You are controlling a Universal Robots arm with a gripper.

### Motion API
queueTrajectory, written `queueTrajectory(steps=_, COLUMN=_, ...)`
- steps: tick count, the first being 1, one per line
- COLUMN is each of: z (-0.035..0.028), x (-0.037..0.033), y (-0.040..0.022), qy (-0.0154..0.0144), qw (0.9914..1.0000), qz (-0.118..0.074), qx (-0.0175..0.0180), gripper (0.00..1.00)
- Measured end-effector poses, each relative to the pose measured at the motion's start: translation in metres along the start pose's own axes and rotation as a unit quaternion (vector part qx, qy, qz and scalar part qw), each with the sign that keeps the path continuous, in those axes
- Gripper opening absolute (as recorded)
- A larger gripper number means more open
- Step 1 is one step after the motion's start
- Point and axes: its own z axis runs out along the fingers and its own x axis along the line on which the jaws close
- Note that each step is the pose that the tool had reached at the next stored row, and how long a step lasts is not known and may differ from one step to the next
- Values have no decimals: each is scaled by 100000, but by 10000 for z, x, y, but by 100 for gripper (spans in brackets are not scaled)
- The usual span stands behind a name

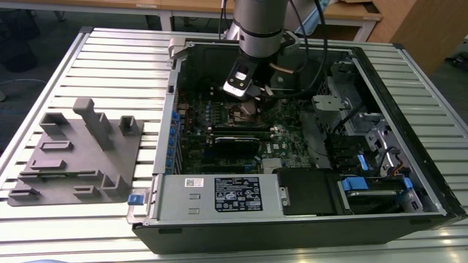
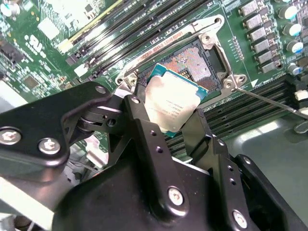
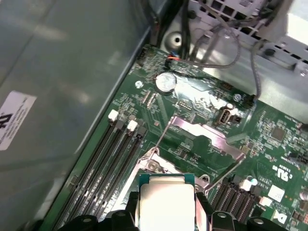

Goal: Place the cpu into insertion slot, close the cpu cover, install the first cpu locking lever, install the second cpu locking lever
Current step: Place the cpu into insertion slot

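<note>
the cpu (image 2: 175, 103), a small square chip with a dull silver top and a green edge, is pinched by opposite sides between the black fingers (image 2: 140, 122), hanging over one edge of the insertion slot (image 2: 195, 62) and not seated in it. the slot lies open, its dark pin field bare inside a silvery rim, just above the middle of the exterior view. in the first wrist view the cpu cover (image 3: 207, 132) stands swung up beyond the slot, and a thin wire locking lever (image 3: 163, 134) is raised beside it.

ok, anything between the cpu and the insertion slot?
Nothing. In the second wrist view the cpu, held by the gripper, hangs tilted over the open insertion slot; its contacts are bare.
</note>
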Motion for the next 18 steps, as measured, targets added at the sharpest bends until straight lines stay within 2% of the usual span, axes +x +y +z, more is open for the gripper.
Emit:
queueTrajectory(steps=3, z=1, x=0, y=0, qy=-238, qw=99973, qz=2291, qx=-17, gripper=54)
queueTrajectory(steps=5, z=3, x=0, y=0, qy=-479, qw=99891, qz=4636, qx=-37, gripper=54)
queueTrajectory(steps=8, z=5, x=0, y=0, qy=-752, qw=99730, qz=7307, qx=-52, gripper=54)
queueTrajectory(steps=11, z=6, x=0, y=-1, qy=-1007, qw=99514, qz=9794, qx=-70, gripper=54)
queueTrajectory(steps=12, z=6, x=0, y=-1, qy=-1040, qw=99477, qz=10160, qx=-69, gripper=54)
queueTrajectory(steps=17, z=7, x=0, y=-1, qy=-1045, qw=99470, qz=10225, qx=-74, gripper=54)
queueTrajectory(steps=18, z=7, x=0, y=0, qy=-1083, qw=99435, qz=10556, qx=-80, gripper=54)
